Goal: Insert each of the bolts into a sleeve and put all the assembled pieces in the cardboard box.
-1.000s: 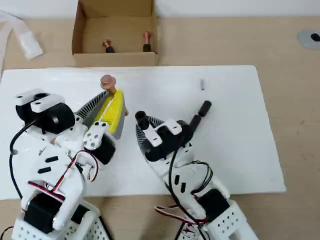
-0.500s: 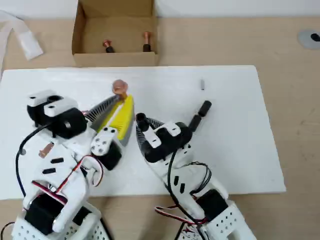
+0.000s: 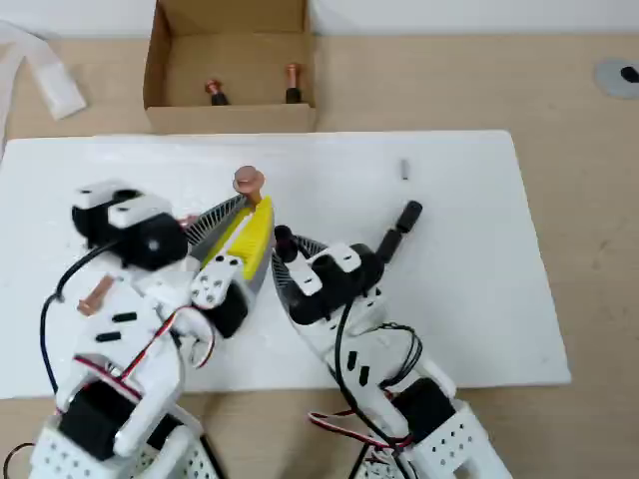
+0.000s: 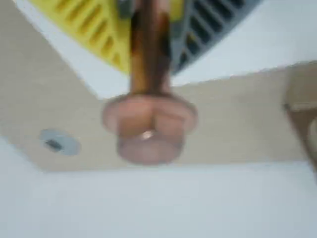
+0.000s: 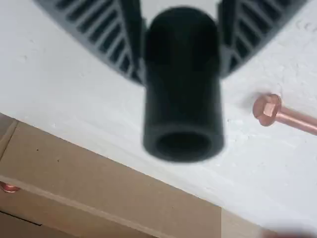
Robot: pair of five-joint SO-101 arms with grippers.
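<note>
High view: my left gripper (image 3: 250, 203) is clamped on a copper bolt (image 3: 248, 182), whose head pokes out past the fingertips over the white board (image 3: 469, 299). Just beside it, my right gripper (image 3: 287, 249) grips a black sleeve (image 3: 284, 240). Bolt and sleeve are near each other but apart. Two assembled pieces (image 3: 215, 92) lie in the cardboard box (image 3: 155, 70) beyond the board. A loose bolt (image 3: 95, 296) lies on the board by the left arm, and two spare sleeves (image 3: 399, 228) lie end to end near the right arm.

Left wrist view: the left gripper (image 4: 148, 25) pinches the copper bolt (image 4: 149, 119) by its shank between a yellow and a grey finger. The flanged head stands free.

Right wrist view: the right gripper (image 5: 181, 72) squeezes the black sleeve (image 5: 182, 84), whose open bore faces outward towards the cardboard box (image 5: 99, 193). A bolt head (image 5: 267, 109) shows beside the sleeve's mouth. I cannot tell whether it is the held one.

I judge I'm on the third assembly, at the mating step. Next I must line the shank up with the bore. The head is up, so I would not have to turn the wrist to present the plain end, just push gently.
</note>
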